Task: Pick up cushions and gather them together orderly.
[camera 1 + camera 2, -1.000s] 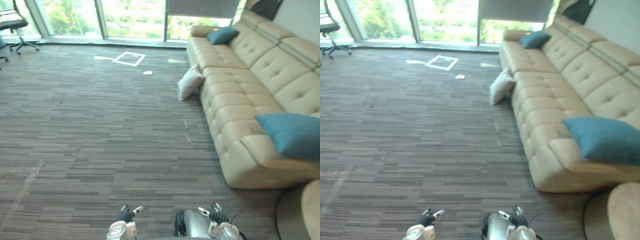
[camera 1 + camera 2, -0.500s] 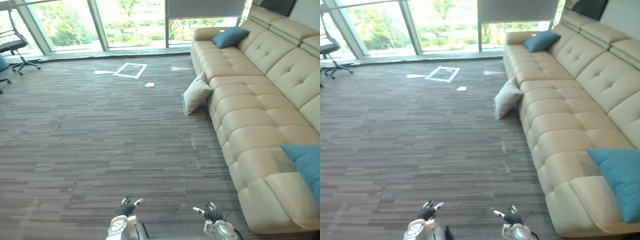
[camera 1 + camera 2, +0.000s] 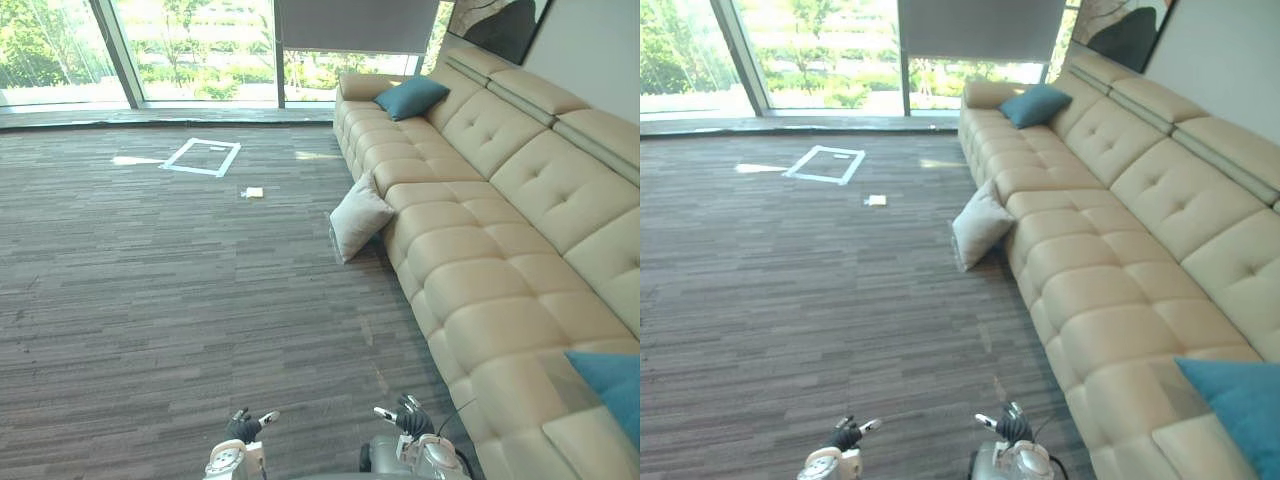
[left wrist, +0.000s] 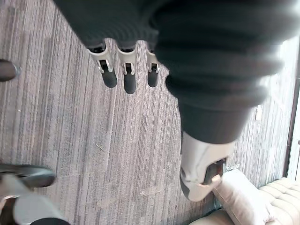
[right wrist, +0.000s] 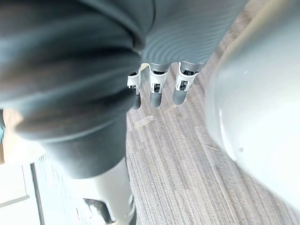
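My left hand (image 3: 243, 428) and my right hand (image 3: 408, 420) are hanging low over the grey carpet (image 3: 150, 300), fingers straight and loose, gripping nothing, so every cushion is waiting to be picked up.

I am expecting the trouble to start close in. The near teal cushion (image 3: 612, 388) is lying at the very edge of my sight on the beige sofa (image 3: 500, 250), and I am likely to lose track of it as I turn away. Then the cream cushion (image 3: 358, 216) is leaning against the sofa's front. If I am reaching with one hand only, it is probably going to fold, slip out and flop flat (soft fillings give little to pinch). Bending that low on two legs is also risking my balance. Carrying a cushion in front of me is going to block my view of the floor. And the three are lying well apart, so a careless drop is going to leave a heap, not an orderly row.

As for looks: the near teal cushion is showing a plump corner on the near seat. The cream one is standing tilted on the carpet, square and puffy, creased at its corners. The far teal cushion (image 3: 411, 96) is resting slanted on the last seat, beside the far armrest.
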`<state>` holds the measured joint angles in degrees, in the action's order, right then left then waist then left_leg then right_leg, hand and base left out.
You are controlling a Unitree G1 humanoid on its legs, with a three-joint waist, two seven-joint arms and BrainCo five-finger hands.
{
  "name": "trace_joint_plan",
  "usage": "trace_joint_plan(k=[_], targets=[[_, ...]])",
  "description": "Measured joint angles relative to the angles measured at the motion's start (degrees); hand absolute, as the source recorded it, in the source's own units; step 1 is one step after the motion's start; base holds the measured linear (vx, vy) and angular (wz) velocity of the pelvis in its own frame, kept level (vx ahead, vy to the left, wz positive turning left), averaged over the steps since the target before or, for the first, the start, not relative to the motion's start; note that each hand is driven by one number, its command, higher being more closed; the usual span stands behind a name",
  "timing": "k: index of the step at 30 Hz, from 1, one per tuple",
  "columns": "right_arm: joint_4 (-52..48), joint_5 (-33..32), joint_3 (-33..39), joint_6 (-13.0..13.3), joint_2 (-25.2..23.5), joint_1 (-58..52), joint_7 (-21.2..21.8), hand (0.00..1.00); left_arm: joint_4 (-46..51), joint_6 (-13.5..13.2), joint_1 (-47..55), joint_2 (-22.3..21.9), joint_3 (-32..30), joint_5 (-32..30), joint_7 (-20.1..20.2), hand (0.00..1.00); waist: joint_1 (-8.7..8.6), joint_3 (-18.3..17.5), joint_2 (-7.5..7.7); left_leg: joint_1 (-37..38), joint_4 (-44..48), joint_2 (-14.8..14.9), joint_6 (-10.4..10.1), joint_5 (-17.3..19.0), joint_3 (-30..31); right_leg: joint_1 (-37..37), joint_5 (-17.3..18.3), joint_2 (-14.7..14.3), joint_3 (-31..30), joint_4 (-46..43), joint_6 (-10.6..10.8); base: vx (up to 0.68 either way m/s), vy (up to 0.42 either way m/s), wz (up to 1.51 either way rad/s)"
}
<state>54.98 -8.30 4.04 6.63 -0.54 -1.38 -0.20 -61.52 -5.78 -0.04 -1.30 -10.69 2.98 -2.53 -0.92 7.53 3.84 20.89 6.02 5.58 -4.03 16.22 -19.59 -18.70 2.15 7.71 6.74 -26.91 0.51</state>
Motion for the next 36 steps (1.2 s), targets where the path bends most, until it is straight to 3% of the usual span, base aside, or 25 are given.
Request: trace_joint_plan(k=[1,2,4,5,7,8,9,10,11,14,15,16,17,18,19,21,22,24,25,26,28,31,32,35,36], targets=[[0.1,0.1,-0.1,0.0,0.5,0.4,0.1,0.0,-0.2,0.0,-0.3,-0.5,-0.1,0.0,0.0,0.0,-0.01,0.0,-0.56,0.8,-0.1,0.8,-0.6,0.4,0.4,0.1,1.5,-0.6,-0.1,-1.5,-0.4,0.52,-0.186,0.14],[0.2,1.2,-0.4,-0.3,1.4,1.2,0.0,0.0,-0.1,-0.1,-0.6,-1.5,-0.1,-0.3,0.3,0.0,0.94,0.2,-2.63,1.2,0.4,1.8,-0.5,0.4,0.7,-0.3,3.4,-1.3,0.5,-3.4,-0.9,0.48,-0.162,-0.19],[0.7,1.5,-0.2,-0.5,2.2,2.1,-0.1,0.0,-0.8,0.0,-0.5,-2.3,0.5,-0.7,0.4,0.0,0.12,0.2,-4.21,1.1,5.2,2.7,-0.1,-1.7,3.4,-0.7,11.2,-1.3,0.4,-10.2,-1.3,0.49,-0.212,-0.08],[0.7,1.5,-0.1,-0.5,2.2,2.1,-0.2,0.0,-1.1,0.0,-0.5,-2.3,0.5,-0.7,0.4,0.0,0.0,0.0,-4.87,0.9,6.6,3.2,-0.5,-1.9,3.9,0.0,11.8,-1.5,0.8,-10.4,-1.4,0.45,-0.209,0.2],[0.9,1.5,0.1,-0.9,2.6,1.4,-0.3,0.0,-0.8,0.1,-0.3,-2.3,-0.9,-0.7,0.5,0.0,-0.41,-0.2,-5.64,-5.5,25.3,7.1,-6.5,-6.8,10.4,5.9,15.1,-2.9,2.6,-9.0,-1.8,0.48,-0.219,0.32],[0.9,1.5,-0.2,-1.2,2.8,1.0,-0.3,0.0,0.6,0.0,0.4,-2.1,-2.1,-0.6,0.5,0.0,0.16,0.0,-5.51,-13.2,40.6,9.1,-11.2,-13.3,13.5,9.8,16.0,-3.8,2.9,-6.4,-2.2,0.48,-0.185,0.12],[1.1,1.5,-0.2,-1.5,2.8,1.4,-0.3,0.0,1.9,0.0,0.8,-2.2,-3.3,-0.6,0.5,0.0,0.48,0.2,-5.98,-18.0,49.5,10.5,-10.6,-13.0,13.2,12.7,16.5,-4.5,2.7,-3.9,-3.1,0.46,-0.092,-0.19],[1.7,1.5,-0.5,-1.6,2.6,1.4,-0.3,0.0,3.5,-0.1,1.5,-2.1,-4.7,-0.5,0.4,0.0,0.65,0.3,-6.04,-22.2,54.9,11.7,-7.8,-11.0,10.4,16.8,16.4,-4.9,2.4,-0.3,-3.3,0.37,-0.023,-0.3],[2.2,1.5,-0.7,-1.5,2.5,1.5,-0.3,0.0,4.0,-0.1,1.7,-2.1,-5.2,-0.5,0.3,0.0,0.65,0.3,-5.94,-23.8,55.2,11.9,-6.4,-10.0,8.7,18.6,16.3,-4.9,2.3,1.6,-3.4,0.37,0.021,-0.32],[2.5,1.4,-0.6,-2.1,2.0,1.1,-0.5,0.0,6.0,-0.3,2.6,-2.1,-6.2,0.1,0.2,0.0,1.5,0.1,-5.56,-30.2,40.2,12.4,-1.3,-4.2,-2.9,27.6,14.9,-4.1,-0.5,11.0,-1.3,0.4,0.074,-0.47],[2.5,1.4,-0.6,-2.1,1.8,1.1,-0.5,0.0,6.1,-0.3,2.6,-2.1,-6.3,0.1,0.2,0.0,1.52,0.1,-5.53,-30.7,37.3,12.1,-1.2,-4.2,-3.5,28.3,14.9,-3.9,-0.9,11.9,-1.0,0.62,0.215,-0.63],[2.5,1.4,0.2,-2.1,1.1,1.1,-0.7,0.0,6.3,-0.4,2.6,-2.0,-6.3,0.2,0.1,0.0,1.74,0.1,-5.27,-31.4,24.6,10.0,-1.0,-4.9,-3.8,30.9,15.2,-2.7,-1.9,14.4,0.2,0.45,0.197,-0.55],[2.5,1.5,0.3,-2.1,0.8,0.9,-0.9,0.0,6.2,-0.4,2.6,-1.9,-6.2,0.6,0.1,0.0,1.76,0.0,-5.18,-31.6,13.9,7.8,-0.9,-9.2,-2.6,32.8,16.1,-1.7,-2.9,16.1,1.9,0.56,0.266,-0.55],[2.6,1.5,0.2,-2.1,0.7,0.7,-0.9,0.0,6.3,-0.5,2.6,-1.8,-6.2,0.7,0.1,0.0,1.96,-0.1,-4.96,-31.7,13.0,7.0,-0.8,-12.3,-2.0,33.3,16.5,-1.4,-3.2,16.3,2.4,0.49,0.26,-0.47],[3.3,1.5,0.1,-2.2,0.0,0.2,-1.0,0.0,6.1,-0.7,2.6,-1.0,-6.3,0.8,0.0,0.0,2.38,-1.5,-2.87,-30.9,12.2,4.0,1.0,-13.8,-2.3,34.5,16.1,1.2,-4.6,16.9,3.2,0.75,0.353,-0.17],[3.3,1.5,0.4,-2.1,-1.2,-0.6,-0.9,0.0,5.7,-0.7,2.5,-0.1,-6.1,0.7,-0.2,0.0,1.88,-2.2,-1.7,-30.8,14.8,3.9,3.2,-11.6,-3.5,34.2,9.7,2.2,-5.3,16.3,3.7,0.71,0.329,-0.02],[3.2,1.5,0.8,-2.1,-1.6,-0.8,-0.8,0.0,5.7,-0.6,2.5,0.4,-6.1,0.7,-0.1,0.0,2.02,-2.4,-1.33,-30.5,16.5,4.0,3.8,-11.2,-3.7,33.8,7.1,2.2,-6.3,14.3,3.5,0.49,0.261,-0.08],[3.1,1.5,2.8,-1.9,-1.9,-1.0,-0.8,0.0,4.5,-0.5,2.5,1.1,-4.8,0.6,0.0,0.0,2.04,-2.5,-1.3,-26.6,16.0,2.5,4.7,-10.0,-4.1,30.1,1.4,2.6,-7.4,1.7,6.1,0.45,0.249,-0.03],[2.5,1.6,3.6,-1.7,-1.3,-1.1,-0.8,0.0,3.4,-0.2,2.5,1.4,-2.7,0.6,0.0,0.0,1.5,-2.4,-1.82,-21.2,11.0,0.9,4.4,-8.0,-3.7,23.4,-4.6,3.8,-8.4,-13.3,8.8,0.47,0.181,0.23],[1.9,1.6,4.0,-1.5,-1.2,-1.3,-0.8,0.0,2.5,0.0,2.1,1.7,-1.4,0.5,0.1,0.0,0.9,-2.2,-1.07,-17.3,8.1,-0.9,3.7,-5.1,-3.3,17.1,-3.6,4.7,-9.1,-27.0,9.1,0.48,0.147,0.29],[0.9,1.6,4.3,-1.5,-1.2,-1.2,-0.6,0.0,1.1,0.3,0.8,2.4,-1.2,0.5,0.0,0.0,0.96,-1.5,0.01,-12.4,5.9,-2.4,3.7,-3.9,-3.1,9.6,1.7,4.7,-8.6,-36.6,7.4,0.39,0.057,0.21],[-1.3,1.5,4.8,-0.8,0.0,-1.4,-0.4,0.0,-0.2,0.7,0.6,1.7,-1.2,0.5,0.0,0.0,0.33,-0.6,-1.71,-5.6,1.6,-1.0,2.9,-2.3,-1.4,0.8,9.7,1.9,-2.5,-31.4,3.7,0.42,-0.043,0.25],[-1.3,1.5,4.8,-0.7,0.2,-1.4,-0.4,0.0,-0.2,0.7,0.6,1.5,-1.2,0.5,0.0,0.0,0.22,-0.6,-1.76,-5.1,1.1,-0.8,2.9,-2.1,-1.3,0.3,10.1,1.8,-2.0,-30.1,3.5,0.4,-0.166,0.61],[-0.9,1.4,4.7,-0.6,1.1,-1.1,-0.6,0.0,0.0,1.1,0.0,-0.4,-1.1,0.4,0.1,0.0,-0.1,-0.4,-1.51,-1.4,-0.1,0.5,-1.6,2.2,2.1,-0.8,7.7,1.1,0.7,-5.1,3.1,0.5,-0.294,0.67],[0.1,1.5,4.6,-0.7,3.0,-1.0,-0.5,0.0,-0.5,1.2,-0.4,-1.6,-1.3,0.0,0.0,0.0,0.1,0.0,-3.08,1.5,-1.2,1.7,-1.5,3.6,3.3,0.2,5.7,-0.1,1.9,-4.9,1.1,0.53,-0.204,0.06]])
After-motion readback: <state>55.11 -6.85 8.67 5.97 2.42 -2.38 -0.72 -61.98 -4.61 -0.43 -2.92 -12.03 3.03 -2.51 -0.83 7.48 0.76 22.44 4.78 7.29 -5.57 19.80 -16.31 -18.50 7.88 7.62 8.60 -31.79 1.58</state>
